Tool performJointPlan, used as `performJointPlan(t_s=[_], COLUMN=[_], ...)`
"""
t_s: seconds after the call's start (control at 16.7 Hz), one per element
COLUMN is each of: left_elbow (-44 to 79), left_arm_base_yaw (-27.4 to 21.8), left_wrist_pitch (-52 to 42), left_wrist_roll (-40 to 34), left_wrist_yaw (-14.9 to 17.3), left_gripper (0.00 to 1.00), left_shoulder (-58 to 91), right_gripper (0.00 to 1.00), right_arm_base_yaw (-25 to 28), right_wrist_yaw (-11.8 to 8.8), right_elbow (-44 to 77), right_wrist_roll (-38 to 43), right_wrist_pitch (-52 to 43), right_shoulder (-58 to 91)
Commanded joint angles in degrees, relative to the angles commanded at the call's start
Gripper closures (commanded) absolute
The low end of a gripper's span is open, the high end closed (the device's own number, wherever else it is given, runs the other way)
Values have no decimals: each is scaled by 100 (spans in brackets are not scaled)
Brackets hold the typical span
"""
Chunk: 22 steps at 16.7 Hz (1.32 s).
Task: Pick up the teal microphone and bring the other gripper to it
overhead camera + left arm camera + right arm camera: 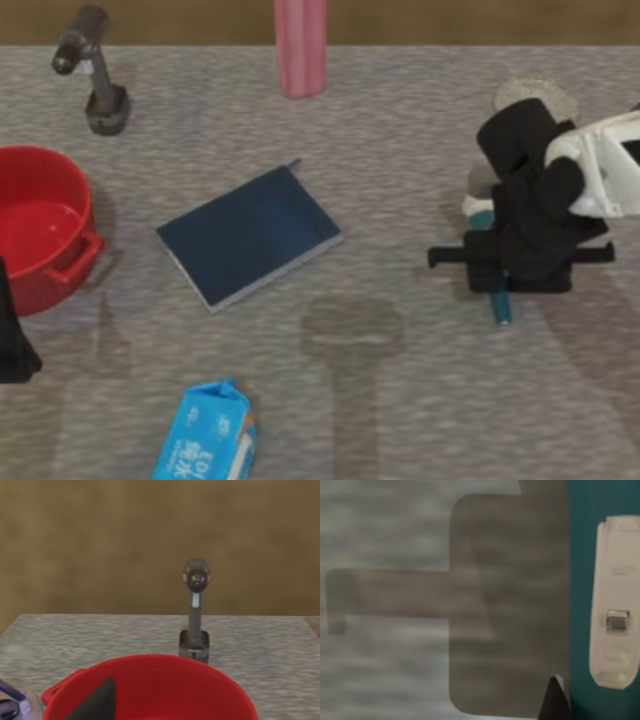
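In the right wrist view a single dark fingertip (554, 700) is pressing against the edge of the teal microphone (580, 580), whose handle with its white switch plate is filling that side of the picture, so the right gripper (505, 275) is clamped on the microphone. From above, that gripper is sitting at the right side of the desk (400, 160), covering most of the microphone (500, 308); only the teal tail is poking out beneath it and the whitish-grey head is showing at its upper left, and whether the microphone is touching the desk cannot be told. The gripper's shadow is falling on the desk to the left of it. Further out, a dark blue notebook (250, 235) is lying near the middle, a pink cylinder (300, 45) is standing at the far edge, and a blue packet (205, 435) is lying at the near edge. The left gripper (12, 340) is parked at the left edge beside a red pot (45, 225); whether its fingers are apart or together cannot be told. A dark grey mic-like object on a stand (196, 610) is standing beyond the pot.
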Motion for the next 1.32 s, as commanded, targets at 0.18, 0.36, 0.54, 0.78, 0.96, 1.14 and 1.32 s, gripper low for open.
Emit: performJointPlan(t_s=[0.18, 0.36, 0.54, 0.78, 0.96, 1.14, 1.32], left_elbow=[0, 0, 0, 0, 0, 0, 0], left_arm_base_yaw=[0, 0, 0, 0, 0, 0, 0], left_wrist_pitch=[0, 0, 0, 0, 0, 0, 0], left_wrist_roll=[0, 0, 0, 0, 0, 0, 0], left_wrist_yaw=[0, 0, 0, 0, 0, 0, 0], left_gripper=[0, 0, 0, 0, 0, 0, 0], left_shoulder=[0, 0, 0, 0, 0, 0, 0], right_gripper=[100, 100, 100, 100, 100, 100, 100], right_arm_base_yaw=[10, 9, 2, -20, -40, -58, -61], right_wrist_yaw=[-304, -699, -1142, -1714, -2056, -2262, -2298], right_elbow=[-232, -590, -1029, -1614, -1950, -2144, -2177], right_wrist_roll=[-268, -618, -1014, -1541, -1874, -2087, -2126], right_wrist_pitch=[993, 2319, 3872, 5900, 7035, 7637, 7740], right_shoulder=[-194, -465, -801, -1332, -1729, -2019, -2075])
